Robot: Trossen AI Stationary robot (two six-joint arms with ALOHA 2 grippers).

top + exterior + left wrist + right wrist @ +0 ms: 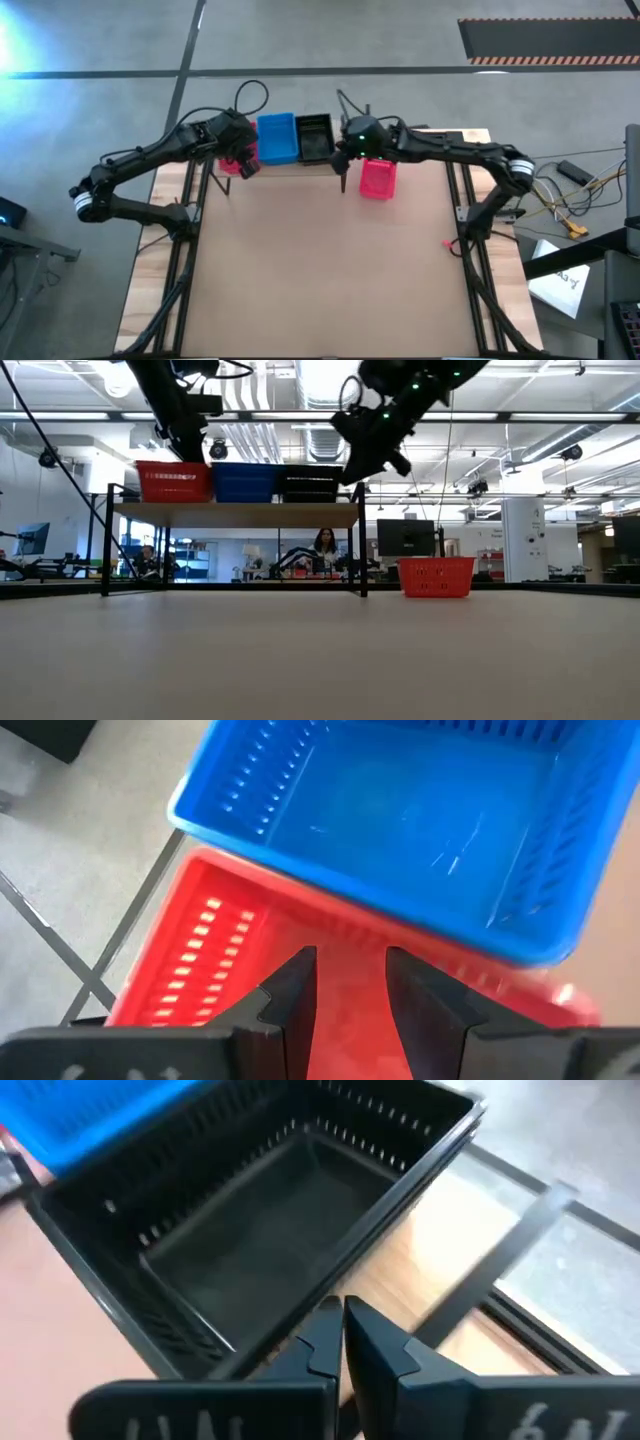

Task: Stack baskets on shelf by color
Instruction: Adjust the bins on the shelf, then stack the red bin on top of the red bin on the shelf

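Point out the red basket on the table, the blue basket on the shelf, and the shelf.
red basket (377, 179), high view, inside floor.
blue basket (245, 482), low view, front wall.
shelf (235, 515), low view, plank's front edge.

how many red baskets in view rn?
2 distinct. One red basket sits at the shelf end beside the blue basket, under the left gripper; the other red basket is on the tabletop. Nested ones could be hidden.

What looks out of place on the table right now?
One red basket sits alone on the tabletop, right of the shelf, while red, blue and black baskets sit in a row on the shelf. Nothing looks tipped or damaged.
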